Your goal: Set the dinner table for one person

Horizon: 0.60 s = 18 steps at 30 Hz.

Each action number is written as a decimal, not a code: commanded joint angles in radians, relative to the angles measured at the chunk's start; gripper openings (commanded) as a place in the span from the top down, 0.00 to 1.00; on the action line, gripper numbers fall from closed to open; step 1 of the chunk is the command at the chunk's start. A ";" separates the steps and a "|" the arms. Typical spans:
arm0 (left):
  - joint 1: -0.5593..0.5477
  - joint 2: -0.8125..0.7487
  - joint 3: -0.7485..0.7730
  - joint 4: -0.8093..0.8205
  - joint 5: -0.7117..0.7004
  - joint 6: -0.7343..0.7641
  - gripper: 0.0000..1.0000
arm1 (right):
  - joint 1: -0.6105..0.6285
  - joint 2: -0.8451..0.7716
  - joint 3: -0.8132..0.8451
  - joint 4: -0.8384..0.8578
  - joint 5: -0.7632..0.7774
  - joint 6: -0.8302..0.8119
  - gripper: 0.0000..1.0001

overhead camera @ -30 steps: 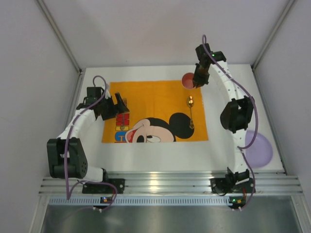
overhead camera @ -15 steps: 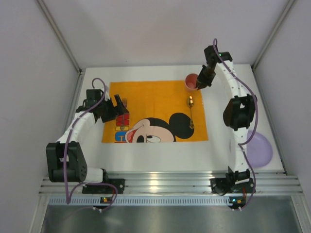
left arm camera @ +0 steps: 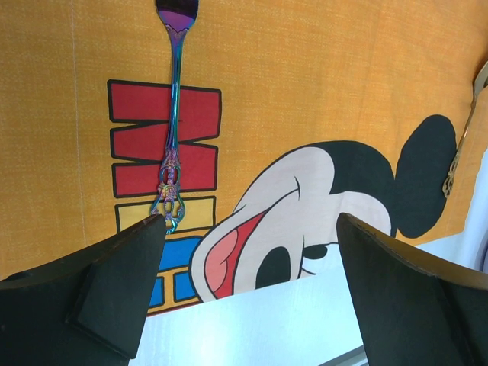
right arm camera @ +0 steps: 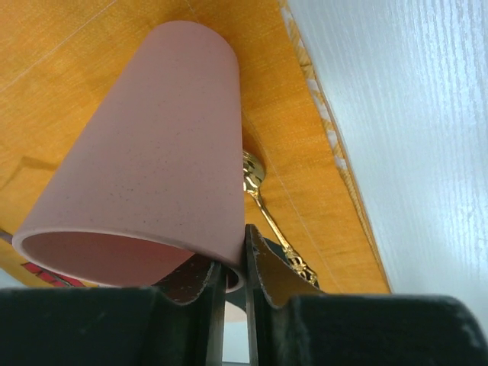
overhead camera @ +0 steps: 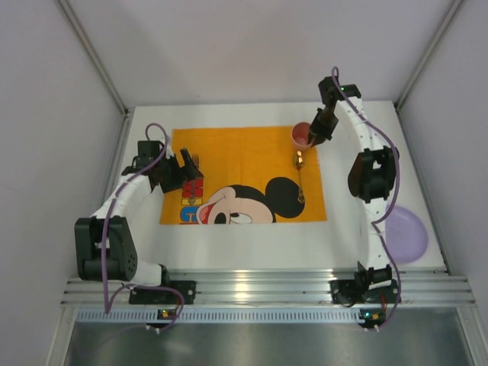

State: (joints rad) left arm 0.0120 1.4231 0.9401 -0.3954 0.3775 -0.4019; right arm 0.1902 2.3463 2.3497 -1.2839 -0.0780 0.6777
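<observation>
My right gripper point(overhead camera: 313, 139) is shut on the rim of a pink cup point(overhead camera: 300, 135), one finger inside and one outside, and holds it upright on the far right corner of the orange Mickey placemat point(overhead camera: 242, 152). In the right wrist view the cup point(right arm camera: 152, 183) fills the frame above my gripper point(right arm camera: 235, 267), with a gold spoon point(right arm camera: 273, 221) on the mat behind it. The spoon point(overhead camera: 300, 175) lies on the mat's right side. My left gripper point(overhead camera: 183, 169) is open over the mat's left edge. An iridescent fork point(left arm camera: 174, 114) lies on the mat just beyond my left gripper point(left arm camera: 252, 244). All rest on the white dinner table point(overhead camera: 252, 248).
A lilac plate point(overhead camera: 404, 232) sits on the table at the near right, past the right arm. Grey walls and metal frame posts close in the table on three sides. An aluminium rail runs along the near edge.
My right gripper has lowered the pink cup onto the mat's corner. The left arm has barely moved.
</observation>
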 commanded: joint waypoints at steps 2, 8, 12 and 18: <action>-0.004 0.013 0.009 0.056 0.008 -0.015 0.01 | -0.011 0.027 0.049 -0.035 -0.011 0.003 0.70; -0.007 0.033 0.008 0.070 0.012 -0.021 0.01 | -0.014 0.018 0.062 0.029 -0.043 0.008 0.51; -0.009 0.051 0.017 0.075 0.014 -0.021 0.01 | -0.015 -0.008 0.072 0.112 -0.074 0.020 0.45; -0.009 0.089 0.057 0.073 0.018 -0.018 0.01 | -0.014 -0.038 0.102 0.221 -0.098 0.031 0.37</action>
State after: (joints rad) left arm 0.0074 1.4986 0.9466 -0.3622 0.3782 -0.4179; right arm 0.1852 2.3703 2.4050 -1.1629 -0.1478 0.6937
